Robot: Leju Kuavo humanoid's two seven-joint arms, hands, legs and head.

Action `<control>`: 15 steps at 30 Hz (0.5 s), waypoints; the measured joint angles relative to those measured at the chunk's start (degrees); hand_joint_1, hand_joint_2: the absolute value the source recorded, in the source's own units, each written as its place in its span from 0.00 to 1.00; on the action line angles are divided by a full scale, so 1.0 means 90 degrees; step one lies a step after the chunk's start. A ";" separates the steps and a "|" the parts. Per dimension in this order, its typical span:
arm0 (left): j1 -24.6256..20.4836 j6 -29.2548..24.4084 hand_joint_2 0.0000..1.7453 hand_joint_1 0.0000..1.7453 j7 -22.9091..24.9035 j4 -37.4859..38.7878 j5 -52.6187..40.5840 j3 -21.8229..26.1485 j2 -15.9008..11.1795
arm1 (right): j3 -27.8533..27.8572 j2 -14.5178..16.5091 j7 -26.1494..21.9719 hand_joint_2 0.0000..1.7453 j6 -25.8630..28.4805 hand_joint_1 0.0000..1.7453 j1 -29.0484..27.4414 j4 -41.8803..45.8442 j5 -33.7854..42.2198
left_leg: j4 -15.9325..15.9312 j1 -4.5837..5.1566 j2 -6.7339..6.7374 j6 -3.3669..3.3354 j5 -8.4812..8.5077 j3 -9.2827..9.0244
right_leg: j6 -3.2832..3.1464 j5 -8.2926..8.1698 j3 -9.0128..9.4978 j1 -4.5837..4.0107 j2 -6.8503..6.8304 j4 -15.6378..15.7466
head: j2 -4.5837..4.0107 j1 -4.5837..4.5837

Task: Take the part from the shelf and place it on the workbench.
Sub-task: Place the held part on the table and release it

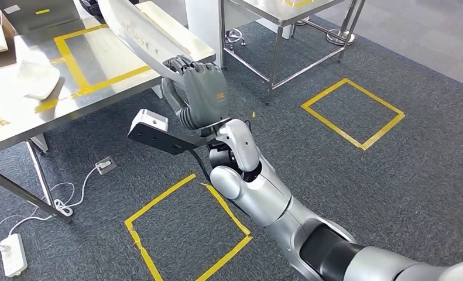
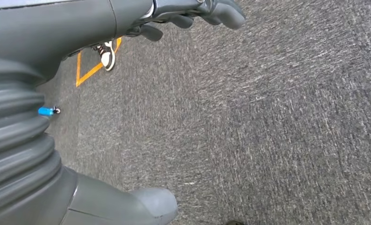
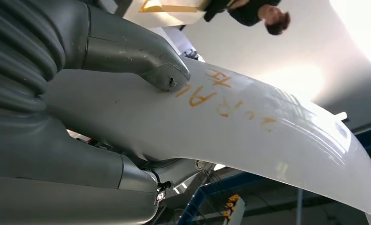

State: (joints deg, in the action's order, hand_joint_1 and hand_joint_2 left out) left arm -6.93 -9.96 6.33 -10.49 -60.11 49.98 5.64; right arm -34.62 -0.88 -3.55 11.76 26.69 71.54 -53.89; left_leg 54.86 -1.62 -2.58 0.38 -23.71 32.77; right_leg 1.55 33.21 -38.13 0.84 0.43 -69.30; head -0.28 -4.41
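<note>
The right hand [image 1: 202, 93] grips a long white curved panel [image 1: 138, 32], raised toward eleven o'clock over the steel counter [image 1: 18, 111]. The left hand [image 2: 193, 14] hangs above carpet, fingers extended, open and empty.
</note>
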 joint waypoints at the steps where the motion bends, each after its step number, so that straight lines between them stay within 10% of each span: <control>1: -0.0003 0.0012 1.00 0.00 0.0001 0.0001 -0.0006 -0.0001 0.0000 | 0.0001 -0.0023 0.0004 1.00 -0.0002 1.00 -0.0048 0.0000 -0.0012 | 0.0016 -0.0008 0.0002 0.0013 -0.0016 0.0004 | 0.0025 0.0097 -0.0166 0.0023 -0.0003 -0.0299 | 0.0000 -0.0002; 3: -0.0001 0.0052 1.00 0.00 0.0001 0.0005 -0.0015 -0.0001 0.0001 | 0.0004 -0.0057 0.0005 1.00 -0.0002 1.00 -0.0118 0.0000 -0.0027 | 0.0086 -0.0041 -0.0003 0.0066 -0.0069 0.0011 | 0.0084 -0.0080 -0.0155 0.0080 -0.0007 -0.0220 | 0.0000 -0.0002; 6: -0.0009 0.0086 1.00 0.00 -0.0001 0.0008 -0.0021 -0.0001 -0.0010 | 0.0010 -0.0085 -0.0001 1.00 -0.0002 1.00 -0.0142 0.0000 -0.0035 | 0.0301 -0.0086 -0.0022 0.0221 -0.0228 0.0055 | 0.0149 -0.0577 0.0387 0.0150 0.0035 0.0853 | 0.0000 -0.0007; 12: -0.0019 0.0120 1.00 0.00 -0.0025 0.0012 -0.0040 -0.0006 -0.0029 | 0.0040 -0.0102 0.0002 1.00 0.0001 1.00 -0.0180 0.0007 -0.0033 | 0.0556 -0.0072 0.0053 0.0409 -0.0417 0.0151 | -0.0206 -0.0507 0.0534 0.0121 0.0025 0.1006 | 0.0000 0.0010; 15: -0.0035 0.0121 1.00 0.00 -0.0033 0.0012 -0.0044 -0.0006 -0.0028 | 0.0041 -0.0101 0.0002 1.00 -0.0007 1.00 -0.0197 0.0005 -0.0032 | 0.1724 -0.0030 0.0235 0.0383 -0.0830 0.0795 | -0.0319 -0.0414 0.0640 0.0077 -0.0028 0.1013 | 0.0000 0.0033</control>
State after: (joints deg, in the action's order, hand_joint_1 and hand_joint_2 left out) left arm -7.25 -8.87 6.03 -10.38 -60.51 49.92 5.39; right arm -34.26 -1.79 -3.52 11.69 24.92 71.59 -54.18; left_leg 70.38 -1.89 -0.47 3.83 -31.17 39.92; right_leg -1.32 29.48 -32.37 1.53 0.18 -60.18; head -0.28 -4.12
